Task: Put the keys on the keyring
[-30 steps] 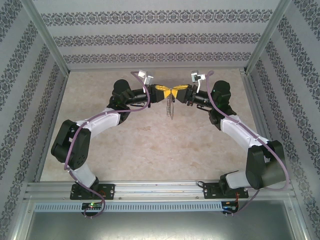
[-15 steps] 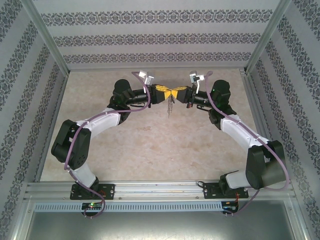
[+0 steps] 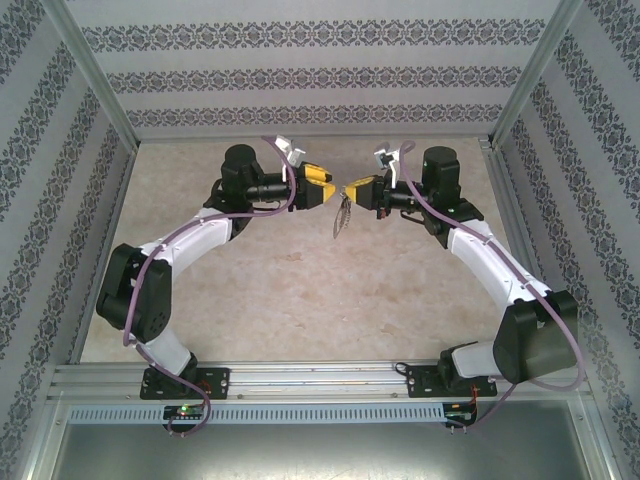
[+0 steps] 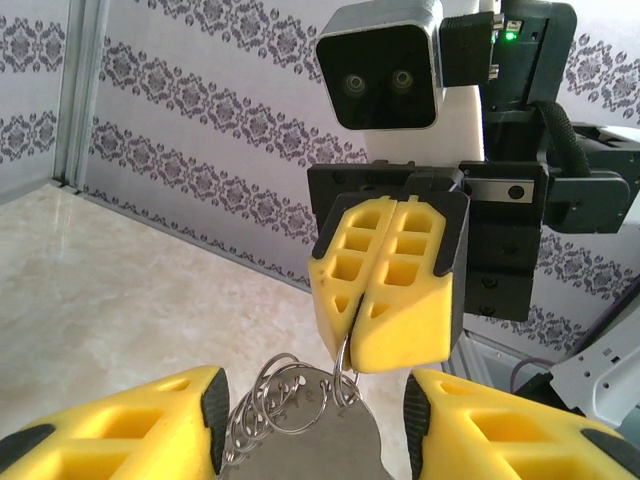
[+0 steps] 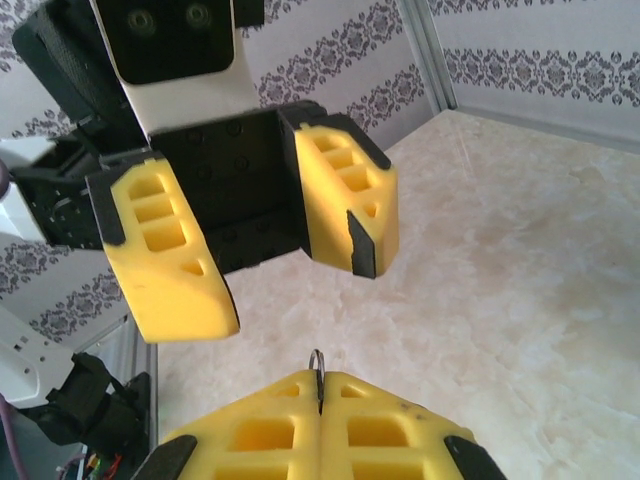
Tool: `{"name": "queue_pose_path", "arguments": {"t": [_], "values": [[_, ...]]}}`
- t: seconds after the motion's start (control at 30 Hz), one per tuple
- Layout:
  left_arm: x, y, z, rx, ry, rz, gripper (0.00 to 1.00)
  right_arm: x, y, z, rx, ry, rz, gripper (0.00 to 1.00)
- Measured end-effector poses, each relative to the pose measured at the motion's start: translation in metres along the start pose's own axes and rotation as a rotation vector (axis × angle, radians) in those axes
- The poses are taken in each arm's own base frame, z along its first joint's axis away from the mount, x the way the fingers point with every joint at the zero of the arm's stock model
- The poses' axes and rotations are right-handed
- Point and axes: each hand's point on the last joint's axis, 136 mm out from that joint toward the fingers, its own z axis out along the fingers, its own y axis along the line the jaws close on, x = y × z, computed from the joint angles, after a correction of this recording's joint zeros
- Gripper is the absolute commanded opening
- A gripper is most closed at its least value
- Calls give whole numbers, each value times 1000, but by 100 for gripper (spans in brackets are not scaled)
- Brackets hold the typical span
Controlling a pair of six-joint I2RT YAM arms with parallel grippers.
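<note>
Right pincer [image 3: 351, 190] is pinched tight on the keyring [image 3: 341, 214], which dangles right under it, off the table [image 3: 300, 290]. Left pincer [image 3: 326, 187] is half open, just beside the right pincer.

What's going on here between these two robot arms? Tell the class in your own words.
The right gripper is shut on the grey metal keyring with its silvery chain. It holds the ring in the air above the beige marbled table, so that it dangles. The left gripper faces it, open and gripping nothing. Whether the small black-headed key is on the ring is too small to tell.
</note>
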Motion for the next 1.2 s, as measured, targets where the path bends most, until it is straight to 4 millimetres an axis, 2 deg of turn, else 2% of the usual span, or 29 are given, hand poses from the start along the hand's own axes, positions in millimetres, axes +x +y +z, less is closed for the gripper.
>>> {"name": "queue_pose_path", "arguments": {"t": [0.4,0.63,0.9,1.07,1.2], "values": [[13,-9,2,48,75,-23,47,4,2,0,-8,20,10,0],[11,-20,10,83,85,-15,47,4,3,0,-12,20,9,0],[15,-22,19,106,97,-21,44,4,3,0,-12,20,9,0],[17,-22,20,114,102,-26,37,4,3,0,-12,20,9,0],[17,-22,20,116,102,-25,26,4,4,0,-20,21,9,0]]}}
